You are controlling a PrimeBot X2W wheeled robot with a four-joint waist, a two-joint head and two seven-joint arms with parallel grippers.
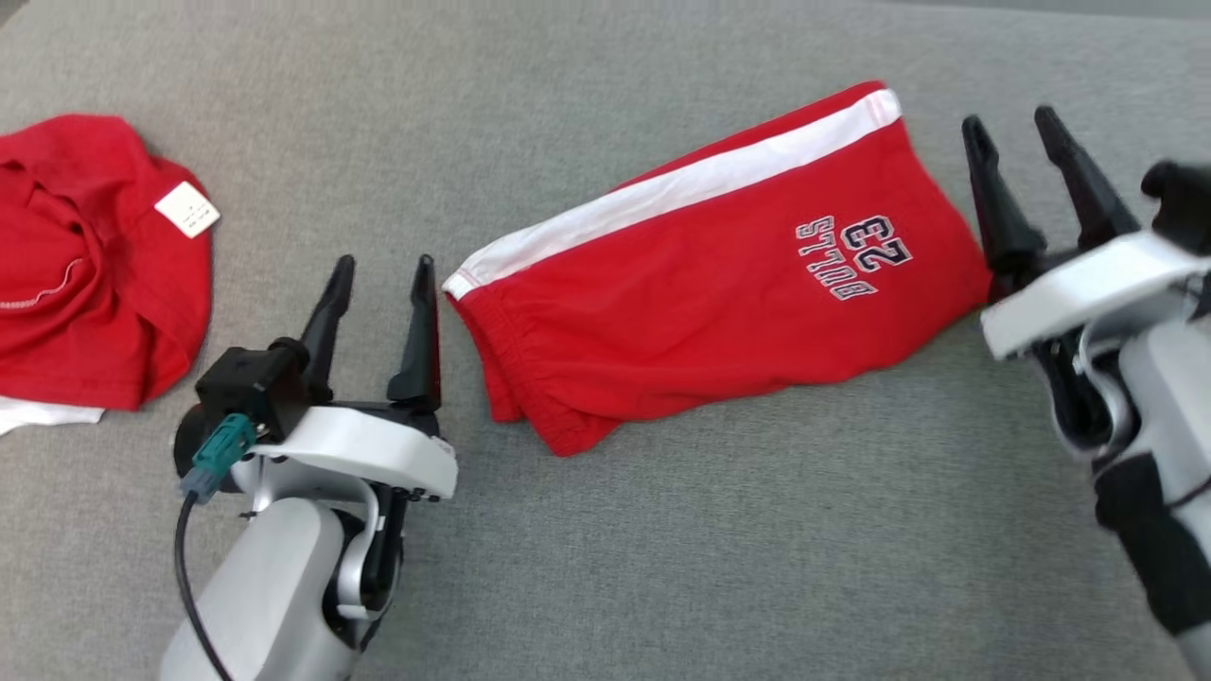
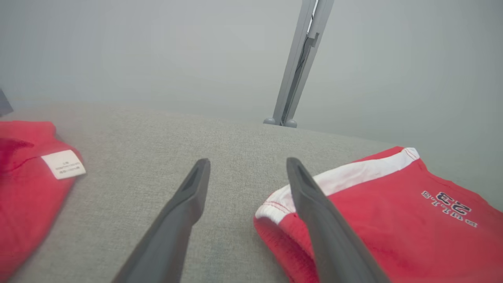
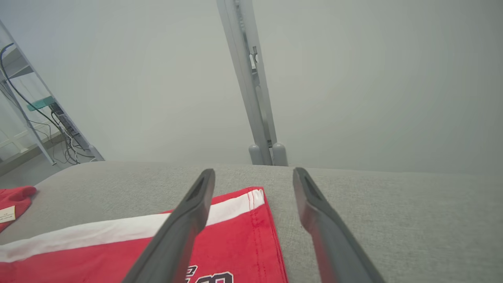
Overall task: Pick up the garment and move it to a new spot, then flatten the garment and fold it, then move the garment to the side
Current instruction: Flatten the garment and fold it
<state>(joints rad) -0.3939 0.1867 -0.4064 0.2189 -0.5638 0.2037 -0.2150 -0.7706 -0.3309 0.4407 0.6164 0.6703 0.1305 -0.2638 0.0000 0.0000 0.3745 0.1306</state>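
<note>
The garment (image 1: 719, 274) is a pair of red shorts with a white side stripe and a "23" print, lying folded and flat on the grey cloth surface (image 1: 662, 567). My left gripper (image 1: 386, 263) stands open just left of its waistband end, holding nothing. In the left wrist view the shorts (image 2: 393, 220) lie under and beside the right finger of that gripper (image 2: 248, 162). My right gripper (image 1: 1010, 121) is open at the shorts' right hem edge, also holding nothing. The right wrist view has the hem corner (image 3: 235, 243) between its fingers, the gripper (image 3: 254, 171) spread wide.
A second red garment (image 1: 85, 265) with a white label lies crumpled at the far left, with its labelled edge also in the left wrist view (image 2: 23, 184). A grey post (image 3: 251, 86) rises behind the surface's far edge. A shelf with cables (image 3: 47, 118) stands off to one side.
</note>
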